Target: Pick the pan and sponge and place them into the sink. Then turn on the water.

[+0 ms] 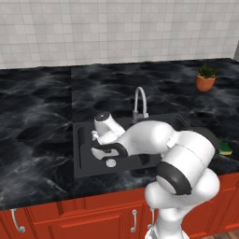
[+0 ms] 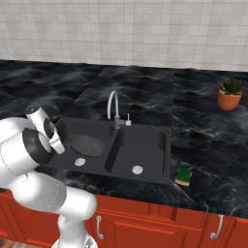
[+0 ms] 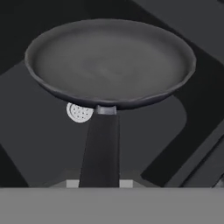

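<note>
Left base view, sink: black rectangular 2-basin sink (image 1: 84, 154) set in the dark marbled counter (image 1: 37, 116), silver arched faucet (image 1: 140, 100) behind the divider.
Left base view, my arm: reaching low over the left basin; the hand is partly hidden by my own white links.
Left base view, sponge: small yellow sponge with green scouring layer (image 1: 226, 148) on the counter, right of the sink.
Left base view, plant: green plant in an orange pot (image 1: 206, 78), far right, well apart from the sink.
Right base view, pan: round shallow dark grey frying pan (image 2: 87, 145) inside the left basin, beside 1 silver drain (image 2: 80, 162).
Right base view, second drain: silver (image 2: 137, 169), in the right basin.
Right base view, sponge: on the counter just right of the sink rim.
Hand view, my gripper (image 3: 100, 183): fingers clamped on the pan's long thin black handle (image 3: 100, 148).
Hand view, pan: dish ahead of my fingers, over the basin floor, a drain peeking out beneath its rim.
</note>
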### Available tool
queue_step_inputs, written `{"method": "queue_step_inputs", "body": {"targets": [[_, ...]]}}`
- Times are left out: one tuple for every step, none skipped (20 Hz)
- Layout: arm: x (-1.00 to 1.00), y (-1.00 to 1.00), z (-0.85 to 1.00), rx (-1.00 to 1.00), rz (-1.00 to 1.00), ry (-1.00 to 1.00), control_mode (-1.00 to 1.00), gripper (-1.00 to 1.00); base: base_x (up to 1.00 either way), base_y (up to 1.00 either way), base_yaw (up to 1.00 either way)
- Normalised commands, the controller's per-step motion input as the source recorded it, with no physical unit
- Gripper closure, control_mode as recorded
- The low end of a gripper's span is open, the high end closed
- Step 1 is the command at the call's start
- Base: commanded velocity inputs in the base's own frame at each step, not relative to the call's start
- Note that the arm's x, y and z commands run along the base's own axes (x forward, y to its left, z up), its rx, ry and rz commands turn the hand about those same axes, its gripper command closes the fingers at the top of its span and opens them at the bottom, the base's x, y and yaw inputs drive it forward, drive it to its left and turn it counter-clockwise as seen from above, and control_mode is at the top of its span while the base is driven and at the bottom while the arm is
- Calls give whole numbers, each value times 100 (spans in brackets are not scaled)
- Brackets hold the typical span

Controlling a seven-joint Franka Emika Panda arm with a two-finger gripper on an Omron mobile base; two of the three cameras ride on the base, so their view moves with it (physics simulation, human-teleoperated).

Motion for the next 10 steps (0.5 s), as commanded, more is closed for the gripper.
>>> {"method": "queue_step_inputs", "body": {"targets": [[0, -19, -87, -9, 0, -5, -100, 100, 0, 0, 0], [0, -20, -86, -7, 0, -5, -100, 100, 0, 0, 0], [0, -21, -84, -6, 0, -4, -100, 100, 0, 0, 0], [0, -22, -85, -6, 0, -4, -100, 100, 0, 0, 0], [0, -24, -84, -6, 0, -4, -100, 100, 0, 0, 0], [0, -24, -82, -6, 0, -5, -100, 100, 0, 0, 0], [0, -26, -81, -5, 0, -5, -100, 100, 0, 0, 0], [0, -26, -78, -3, 0, -5, -100, 100, 0, 0, 0], [0, -30, -74, 0, 0, -6, -100, 100, 0, 0, 0], [0, -31, -71, 0, 0, -6, -100, 100, 0, 0, 0]]}}
